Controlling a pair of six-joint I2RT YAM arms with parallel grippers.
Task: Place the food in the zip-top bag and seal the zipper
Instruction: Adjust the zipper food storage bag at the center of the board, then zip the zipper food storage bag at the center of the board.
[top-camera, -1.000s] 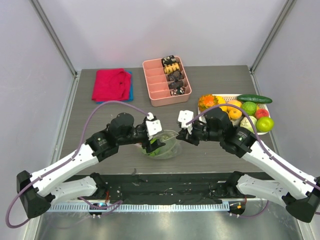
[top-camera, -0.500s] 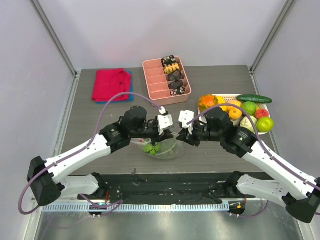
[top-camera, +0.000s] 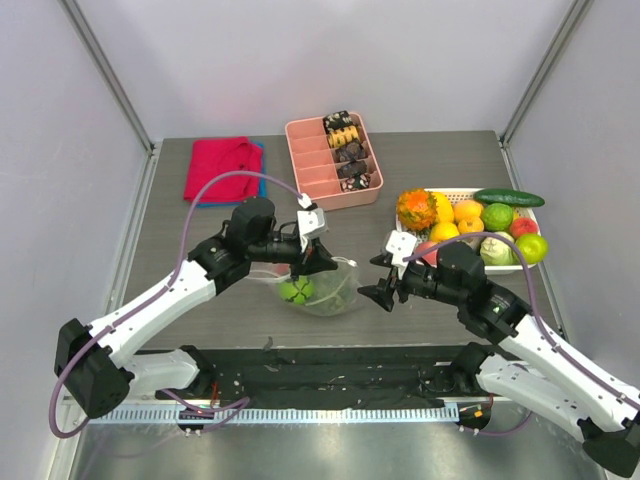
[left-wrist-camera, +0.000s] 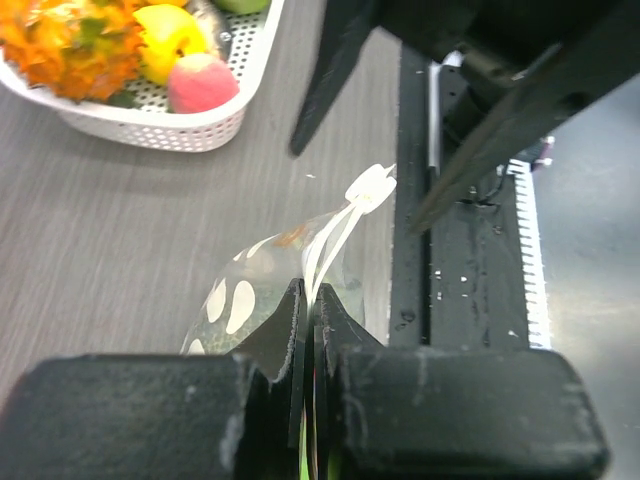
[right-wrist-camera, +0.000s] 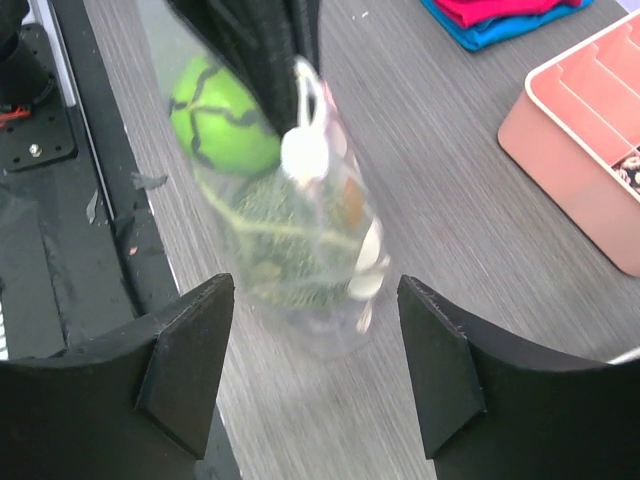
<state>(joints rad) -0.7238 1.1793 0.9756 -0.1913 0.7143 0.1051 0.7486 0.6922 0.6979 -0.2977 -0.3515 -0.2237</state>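
The zip-top bag (top-camera: 330, 290), clear with white dots, stands on the table in front of the arms. My left gripper (top-camera: 306, 262) is shut on its top edge. In the left wrist view the jaws (left-wrist-camera: 308, 292) pinch the zipper strip, and the white slider (left-wrist-camera: 370, 187) sticks out just beyond them. Inside the bag lie a round green fruit (right-wrist-camera: 222, 115) and a yellow-green piece (right-wrist-camera: 290, 250). My right gripper (top-camera: 378, 281) is open to the right of the bag, touching nothing. In its own view the right gripper (right-wrist-camera: 318, 286) stands wide, with the slider (right-wrist-camera: 302, 155) ahead.
A white basket (top-camera: 533, 210) of fruit and a cucumber (top-camera: 508, 197) stands at the right. A pink tray (top-camera: 305, 185) with dark snacks and a red cloth (top-camera: 220, 168) lie at the back. The black near edge of the table (right-wrist-camera: 60, 250) is just in front of the bag.
My left gripper moved in from the left and shut on the bag's top edge. My right gripper opened, let go of the bag and drew back to the right.
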